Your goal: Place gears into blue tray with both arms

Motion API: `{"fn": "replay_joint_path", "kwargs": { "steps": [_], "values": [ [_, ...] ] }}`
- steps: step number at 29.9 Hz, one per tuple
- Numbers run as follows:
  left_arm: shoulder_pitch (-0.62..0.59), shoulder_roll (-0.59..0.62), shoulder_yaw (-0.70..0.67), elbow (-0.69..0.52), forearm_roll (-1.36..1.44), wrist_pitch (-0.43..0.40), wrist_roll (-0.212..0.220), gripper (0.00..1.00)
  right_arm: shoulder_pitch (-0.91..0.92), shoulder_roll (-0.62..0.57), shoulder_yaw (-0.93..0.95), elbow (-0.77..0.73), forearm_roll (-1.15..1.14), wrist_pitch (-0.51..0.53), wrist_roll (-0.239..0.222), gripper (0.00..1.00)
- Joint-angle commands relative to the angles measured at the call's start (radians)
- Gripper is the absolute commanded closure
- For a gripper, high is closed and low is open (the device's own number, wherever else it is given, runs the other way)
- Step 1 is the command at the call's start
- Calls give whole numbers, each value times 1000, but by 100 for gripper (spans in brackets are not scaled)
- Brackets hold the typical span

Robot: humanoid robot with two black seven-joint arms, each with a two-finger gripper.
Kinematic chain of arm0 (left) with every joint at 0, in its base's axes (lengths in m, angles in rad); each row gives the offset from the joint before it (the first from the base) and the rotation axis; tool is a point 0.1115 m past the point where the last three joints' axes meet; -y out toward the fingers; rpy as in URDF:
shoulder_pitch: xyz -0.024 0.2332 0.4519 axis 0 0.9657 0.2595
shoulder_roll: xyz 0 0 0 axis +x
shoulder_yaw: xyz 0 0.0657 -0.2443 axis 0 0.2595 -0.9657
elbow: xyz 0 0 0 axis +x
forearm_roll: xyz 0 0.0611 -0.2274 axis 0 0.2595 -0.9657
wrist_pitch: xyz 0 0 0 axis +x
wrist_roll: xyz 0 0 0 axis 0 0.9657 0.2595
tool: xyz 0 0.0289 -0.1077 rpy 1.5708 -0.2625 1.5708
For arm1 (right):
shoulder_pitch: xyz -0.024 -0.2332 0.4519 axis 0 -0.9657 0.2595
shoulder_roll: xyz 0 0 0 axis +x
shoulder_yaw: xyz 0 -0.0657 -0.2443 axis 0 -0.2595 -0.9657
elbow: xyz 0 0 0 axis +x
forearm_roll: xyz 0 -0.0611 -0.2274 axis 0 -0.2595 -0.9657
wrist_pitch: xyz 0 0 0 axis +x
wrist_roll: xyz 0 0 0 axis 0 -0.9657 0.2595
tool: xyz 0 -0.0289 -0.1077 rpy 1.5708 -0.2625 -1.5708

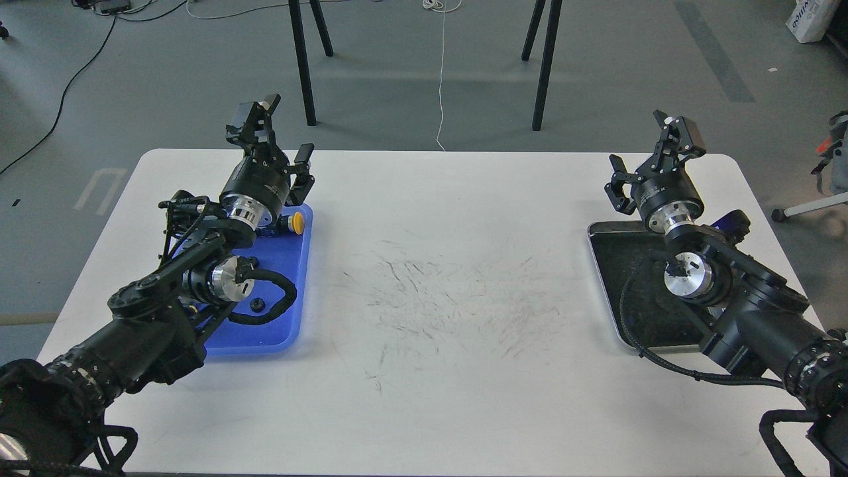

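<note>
The blue tray (pixel 281 331) lies on the left side of the white table, partly covered by my left arm. One small black gear (pixel 257 305) rests on its floor beside the arm's cable loop. My left gripper (pixel 279 140) is raised over the tray's far end, open, with nothing between its fingers. My right gripper (pixel 650 162) is held above the table just beyond the steel tray (pixel 613 265); it is open and empty too. No gear can be made out on the steel tray's dark floor, and my right arm hides much of it.
A yellow-capped push-button part (pixel 297 222) sits at the blue tray's far right corner. A dark blue object (pixel 734 228) shows behind my right arm. The table's middle (pixel 437 298) is scuffed. Black stand legs (pixel 301 66) and a white cord stand beyond the far edge.
</note>
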Motion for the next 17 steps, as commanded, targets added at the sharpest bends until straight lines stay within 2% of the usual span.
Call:
{"fn": "replay_joint_path", "kwargs": {
  "steps": [1,17],
  "values": [
    [0,-1,0,0,1,3,0,0,-1,3,0,-1,0,-2,0,1],
    [-3,-3,20,0,1,4,0,0,-2,2,-5,-1,-6,-2,0,1]
  ]
}}
